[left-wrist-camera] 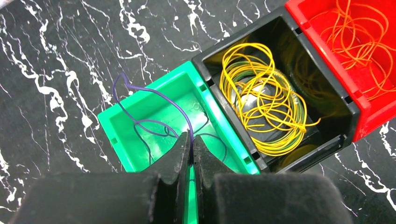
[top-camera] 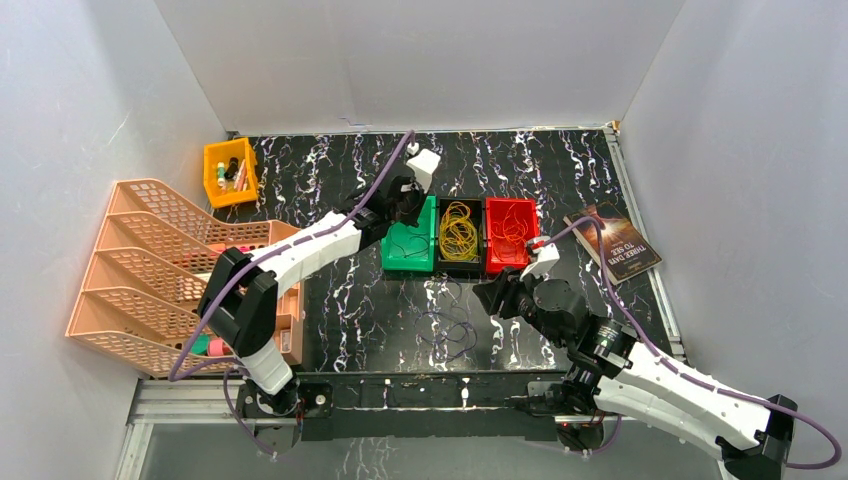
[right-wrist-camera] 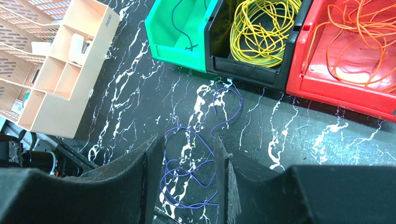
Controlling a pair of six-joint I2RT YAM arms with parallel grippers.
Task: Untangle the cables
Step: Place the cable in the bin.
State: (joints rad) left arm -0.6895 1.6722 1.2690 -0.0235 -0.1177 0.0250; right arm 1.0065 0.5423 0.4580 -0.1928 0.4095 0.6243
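Note:
My left gripper (left-wrist-camera: 192, 140) is shut on a thin purple cable (left-wrist-camera: 154, 93) whose loops lie in the green bin (left-wrist-camera: 112, 130); one loop stands up over the bin's far corner. Yellow cables (left-wrist-camera: 261, 98) fill the black bin (left-wrist-camera: 345, 105), and orange cables (left-wrist-camera: 359, 37) lie in the red bin (left-wrist-camera: 369, 93). My right gripper (right-wrist-camera: 189, 140) hangs open above a loose bunch of purple cable loops (right-wrist-camera: 191, 174) on the black marbled table, in front of the bins. In the top view the left gripper (top-camera: 408, 215) is over the green bin (top-camera: 408, 262) and the right gripper (top-camera: 490, 295) is beside the table loops (top-camera: 455, 330).
A peach stacked tray rack (top-camera: 150, 270) and a peach compartment organiser (right-wrist-camera: 70, 70) stand at the left. A small orange bin (top-camera: 229, 172) with items sits at the back left. A book (top-camera: 612, 243) lies at the right, near the table's rail.

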